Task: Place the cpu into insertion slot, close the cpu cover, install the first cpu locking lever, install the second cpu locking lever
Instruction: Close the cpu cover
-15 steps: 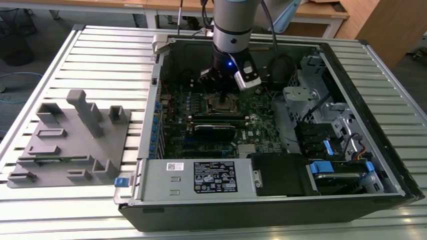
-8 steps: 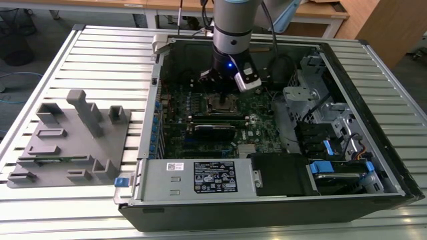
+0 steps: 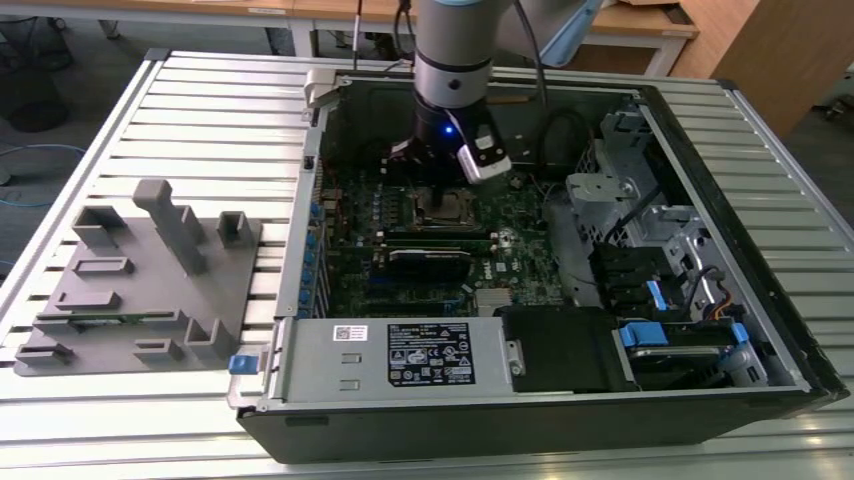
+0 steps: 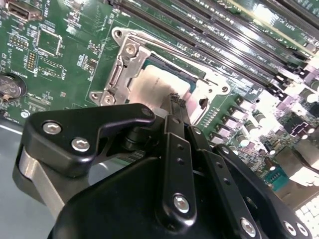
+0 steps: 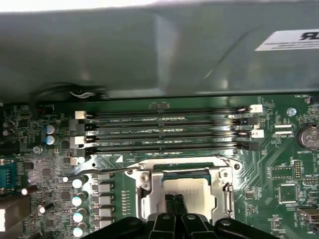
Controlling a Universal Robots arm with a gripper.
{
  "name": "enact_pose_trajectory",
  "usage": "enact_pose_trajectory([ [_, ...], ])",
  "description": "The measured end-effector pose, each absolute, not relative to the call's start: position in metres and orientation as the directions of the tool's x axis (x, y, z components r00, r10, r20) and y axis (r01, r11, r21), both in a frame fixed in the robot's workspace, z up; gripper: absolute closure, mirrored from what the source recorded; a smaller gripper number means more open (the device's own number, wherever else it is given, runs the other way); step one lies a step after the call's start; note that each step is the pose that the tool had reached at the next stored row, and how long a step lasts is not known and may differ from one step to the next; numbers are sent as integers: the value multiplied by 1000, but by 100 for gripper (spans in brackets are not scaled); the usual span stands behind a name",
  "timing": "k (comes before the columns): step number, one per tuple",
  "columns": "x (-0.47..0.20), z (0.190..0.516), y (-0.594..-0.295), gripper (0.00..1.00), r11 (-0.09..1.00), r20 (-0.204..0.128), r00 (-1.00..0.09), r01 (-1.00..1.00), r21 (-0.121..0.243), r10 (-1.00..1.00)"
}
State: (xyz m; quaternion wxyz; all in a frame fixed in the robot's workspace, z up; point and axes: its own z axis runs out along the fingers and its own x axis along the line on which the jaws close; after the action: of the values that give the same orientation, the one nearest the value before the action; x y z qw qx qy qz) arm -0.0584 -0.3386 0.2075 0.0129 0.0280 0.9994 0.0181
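End effector (image 4: 175, 99), pinched closed, tips directly over seated cpu (image 4: 154, 84)

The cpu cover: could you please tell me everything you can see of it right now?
In the second wrist view, the cpu cover is a thin, silvery metal square frame with a large central window. It appears to lie flat over the socket on the green motherboard. The pale grey top of the cpu shows through the window. Screws sit by its corners. The gripper, fingers shut, points at one edge of the window; contact cannot be told.
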Motion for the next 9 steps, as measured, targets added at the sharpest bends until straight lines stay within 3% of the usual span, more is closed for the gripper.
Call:
enact_pose_trajectory([
  [9, -70, 207, -339, 90, 998, -38, -998, 55, 38, 56],
])
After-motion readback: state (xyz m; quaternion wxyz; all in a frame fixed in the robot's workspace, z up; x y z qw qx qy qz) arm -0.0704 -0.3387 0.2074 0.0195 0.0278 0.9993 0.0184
